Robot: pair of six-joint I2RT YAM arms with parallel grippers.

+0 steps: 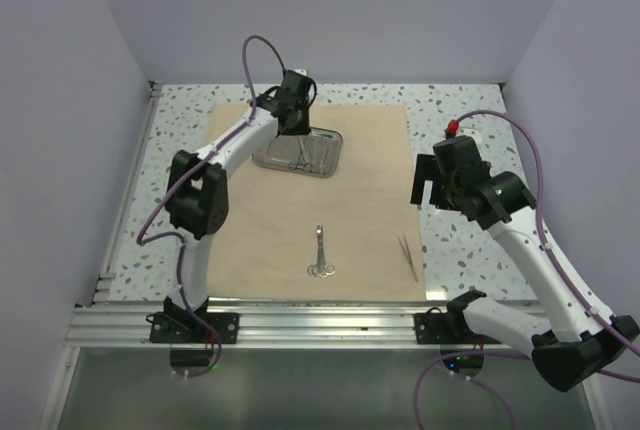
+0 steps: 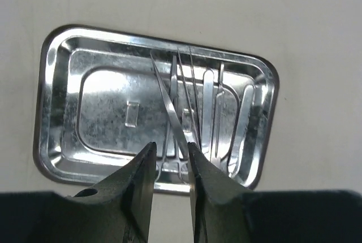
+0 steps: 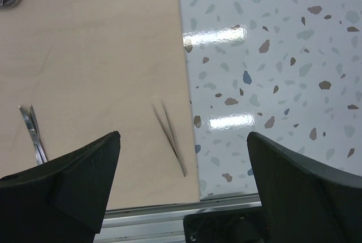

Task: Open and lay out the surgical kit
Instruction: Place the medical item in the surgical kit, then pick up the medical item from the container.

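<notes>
1. Hovering with the left gripper point(image 2: 172, 148) over the steel tray point(image 2: 62, 85), jaws narrowed around slanted tweezers point(image 2: 169, 104); unclear whether clamped.
2. Holding the right gripper point(image 3: 184, 135) spread wide above the tan wrap sheet point(image 1: 360, 210), grasping nothing.
3. Lying flat on the sheet's near half: scissors point(image 1: 320, 253) mid-sheet, loose tweezers point(image 1: 408, 256) by the right edge, well apart.

- Top view's bright and even, light from overhead, just faint soft shadows under both arms.
- Steel tray point(image 2: 102, 102) right ahead of the left gripper point(image 2: 170, 147) bounces white glare off its floor and rim; the gripper itself looks dark and soft.
- Two white glare blobs on the speckled table point(image 3: 283, 56) just ahead of the right gripper point(image 3: 184, 135), whose fingers sit blurry and black.
</notes>
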